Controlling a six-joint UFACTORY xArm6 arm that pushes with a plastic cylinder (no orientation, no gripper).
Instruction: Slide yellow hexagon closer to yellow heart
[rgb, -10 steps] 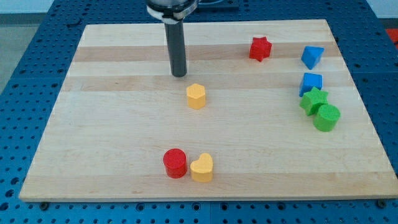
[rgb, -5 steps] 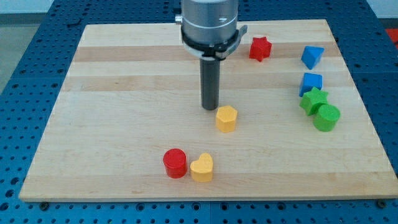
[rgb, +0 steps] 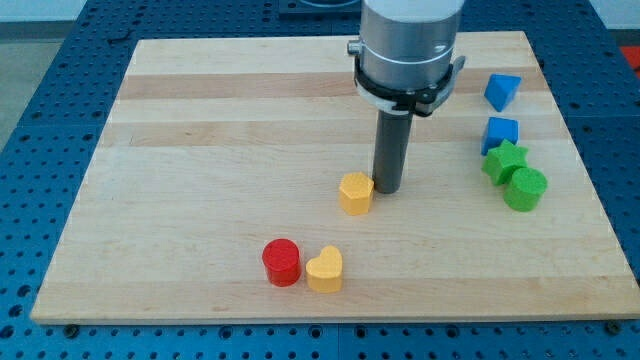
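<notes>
The yellow hexagon (rgb: 355, 193) lies near the middle of the wooden board (rgb: 180, 180). My tip (rgb: 387, 188) stands right at its right side, touching or nearly touching it. The yellow heart (rgb: 325, 270) lies toward the view's bottom, below and a little left of the hexagon, with a clear gap between them. A red cylinder (rgb: 282, 262) sits right against the heart's left side.
At the view's right stand a blue block (rgb: 502, 91), a second blue block (rgb: 500, 134), a green star (rgb: 504, 161) and a green cylinder (rgb: 525, 188). The arm's grey body (rgb: 408, 45) hides part of the board's top.
My tip has moved right and down, from the hexagon's upper left to its right side. The hexagon slid down and right, then slightly back left. The arm now hides the red star.
</notes>
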